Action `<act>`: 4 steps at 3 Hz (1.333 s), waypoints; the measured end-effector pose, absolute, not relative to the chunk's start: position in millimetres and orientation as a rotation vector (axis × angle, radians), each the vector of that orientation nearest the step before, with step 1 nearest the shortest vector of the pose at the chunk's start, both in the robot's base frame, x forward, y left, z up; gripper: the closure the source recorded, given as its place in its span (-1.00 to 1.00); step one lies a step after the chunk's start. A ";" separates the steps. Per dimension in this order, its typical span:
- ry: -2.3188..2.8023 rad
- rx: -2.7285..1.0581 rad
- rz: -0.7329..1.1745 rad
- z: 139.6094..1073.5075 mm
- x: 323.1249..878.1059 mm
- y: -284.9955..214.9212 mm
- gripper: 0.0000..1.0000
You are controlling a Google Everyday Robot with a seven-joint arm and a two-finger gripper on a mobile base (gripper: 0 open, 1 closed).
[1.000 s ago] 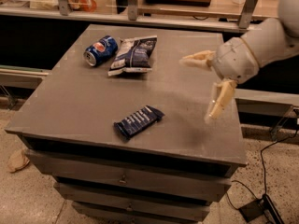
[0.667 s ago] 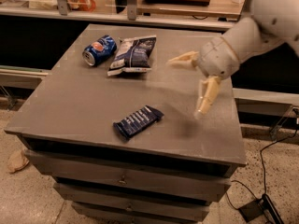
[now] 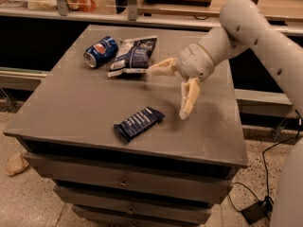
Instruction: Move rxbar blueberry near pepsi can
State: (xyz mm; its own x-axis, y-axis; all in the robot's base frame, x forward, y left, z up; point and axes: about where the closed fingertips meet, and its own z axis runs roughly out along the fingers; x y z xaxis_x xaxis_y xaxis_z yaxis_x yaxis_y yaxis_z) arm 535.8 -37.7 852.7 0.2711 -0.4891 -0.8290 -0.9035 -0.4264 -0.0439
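Moving the end effector [image 3: 166, 93] further left over the surface [image 3: 71, 103], fingers spread wide apart, holding nothing. Leaving the rxbar blueberry [image 3: 138, 123] unmoved near the front edge, well apart from the pepsi can [image 3: 100, 51] far left.

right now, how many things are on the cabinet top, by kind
soda can: 1, the pepsi can
snack bar: 1, the rxbar blueberry
chip bag: 1
total: 3
gripper hovers right of the bar, fingers open

Gray drawer cabinet [image 3: 71, 108], speckled floor [image 3: 26, 200]
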 end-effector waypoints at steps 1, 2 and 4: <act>1.202 -2.058 1.075 842.5 529.0 -20.5 -1.00; 1.173 -2.090 1.075 836.5 518.0 -11.7 -1.00; 1.189 -2.108 1.088 824.9 497.3 -13.9 -1.00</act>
